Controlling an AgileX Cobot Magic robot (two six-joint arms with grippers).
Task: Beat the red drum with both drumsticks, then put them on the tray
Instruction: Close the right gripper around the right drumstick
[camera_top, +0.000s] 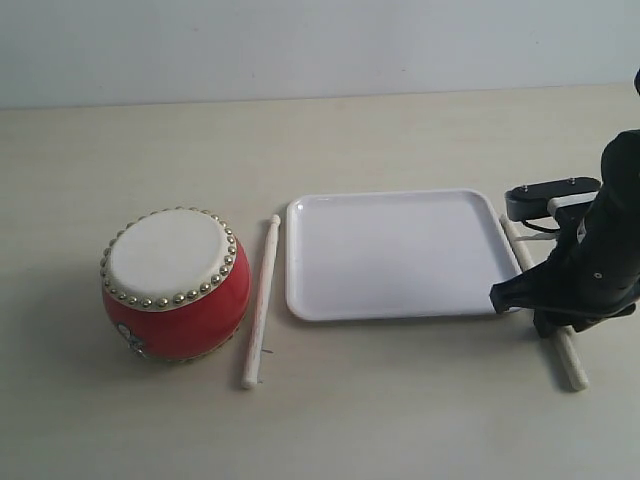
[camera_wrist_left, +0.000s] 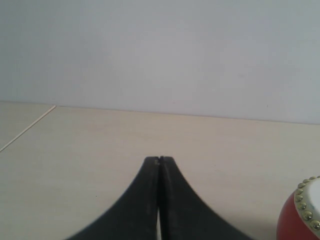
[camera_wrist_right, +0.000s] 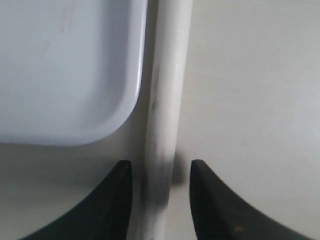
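At lower right of the exterior view, the right fingers (camera_wrist_right: 117, 200) stand spread either side of a drumstick (camera_wrist_right: 165, 90). It lies on the table (camera_top: 400, 420) just beside the tray (camera_top: 390, 255); the right wrist view shows that gap. Pick-up is in hand, I judge: close, then lift. At lower left sits the red drum (camera_top: 175, 285), with the second drumstick (camera_top: 261, 300) between drum and tray. Only the left wrist view shows the left fingers (camera_wrist_left: 145, 210), pressed together and empty.
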